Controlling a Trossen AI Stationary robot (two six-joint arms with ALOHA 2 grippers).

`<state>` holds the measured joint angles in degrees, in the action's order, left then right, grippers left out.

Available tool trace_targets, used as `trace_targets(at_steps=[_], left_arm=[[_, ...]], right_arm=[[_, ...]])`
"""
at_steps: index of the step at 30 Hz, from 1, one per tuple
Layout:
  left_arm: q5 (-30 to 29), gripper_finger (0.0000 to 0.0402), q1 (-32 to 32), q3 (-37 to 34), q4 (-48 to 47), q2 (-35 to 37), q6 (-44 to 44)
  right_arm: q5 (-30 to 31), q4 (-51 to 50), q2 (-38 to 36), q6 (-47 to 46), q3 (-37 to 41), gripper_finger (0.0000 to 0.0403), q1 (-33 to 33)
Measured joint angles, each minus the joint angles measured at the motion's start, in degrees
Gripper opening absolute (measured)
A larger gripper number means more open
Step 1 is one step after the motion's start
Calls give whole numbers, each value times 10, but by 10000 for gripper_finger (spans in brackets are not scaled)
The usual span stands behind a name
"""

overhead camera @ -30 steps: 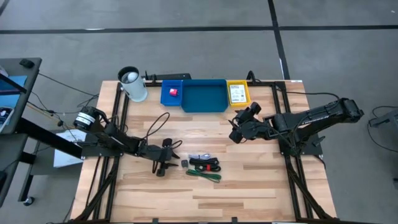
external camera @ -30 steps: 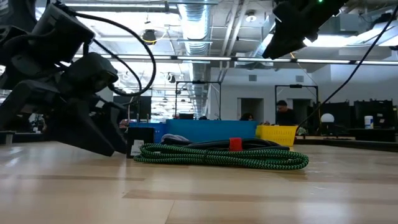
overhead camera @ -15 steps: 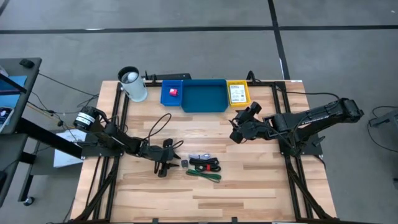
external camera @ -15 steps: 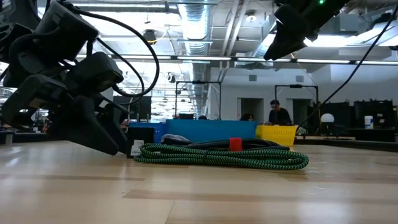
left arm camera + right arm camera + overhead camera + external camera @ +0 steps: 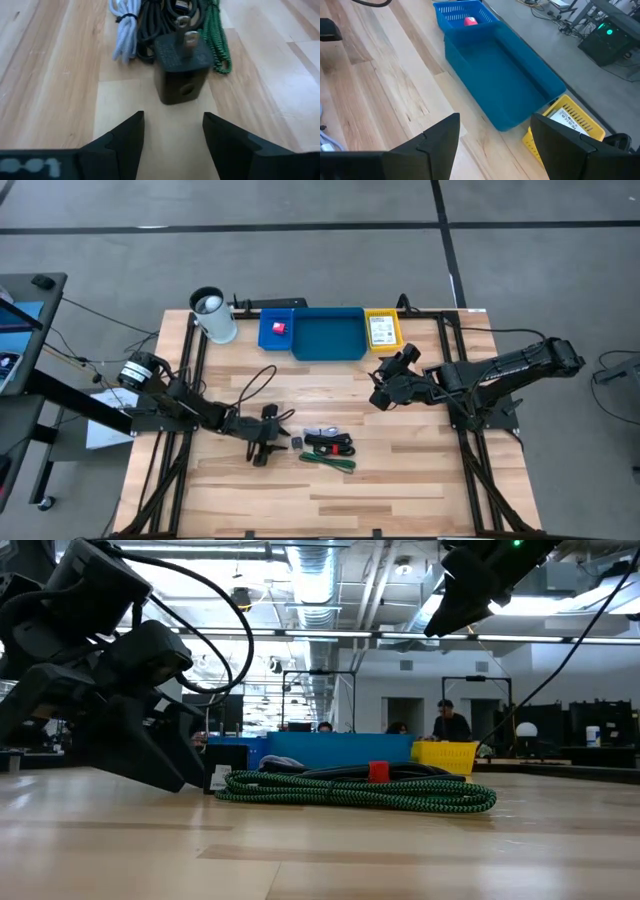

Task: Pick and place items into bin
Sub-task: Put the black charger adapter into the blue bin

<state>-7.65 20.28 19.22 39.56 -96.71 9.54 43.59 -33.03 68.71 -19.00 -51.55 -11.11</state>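
Step in hand, as judged: approach to a pick. The left gripper (image 5: 170, 131) sits low over the wooden table (image 5: 420, 480), fingers apart, nothing between them, with the black plug-shaped block with two silvery prongs (image 5: 181, 65) just beyond the fingertips. In the high view this block (image 5: 297, 442) lies at the left end of the central cluster.

Cluster contents: black-and-red cable bundle (image 5: 330, 443); green braided ties (image 5: 335, 463); white cord coil (image 5: 124, 30).

Bins, far edge: large blue plastic bin (image 5: 328, 335), nothing seen inside; small blue basket (image 5: 276, 331) holding a pink-red cube (image 5: 279, 328); yellow basket (image 5: 383, 330) holding a white card with green print (image 5: 380, 329). A white cylindrical cup (image 5: 212, 315) stands left of them.

Right gripper (image 5: 495, 137): raised near the bins, right of centre, fingers apart, holding nothing.

Next move, as judged: advance the left fingers to straddle the block, close, then carry far toward the bin.

Obscured: the cords overlap, so individual pieces are hard to separate.
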Motion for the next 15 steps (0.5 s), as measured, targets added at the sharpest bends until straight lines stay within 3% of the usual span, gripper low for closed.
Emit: trace_targets(at_steps=[9, 15], left_arm=[[9, 252, 3, 11, 2, -1, 0], [-12, 263, 4, 44, -45, -1, 0]], right_arm=[[0, 0, 0, 0, 0, 240, 0], [0, 0, 0, 0, 0, 240, 0]])
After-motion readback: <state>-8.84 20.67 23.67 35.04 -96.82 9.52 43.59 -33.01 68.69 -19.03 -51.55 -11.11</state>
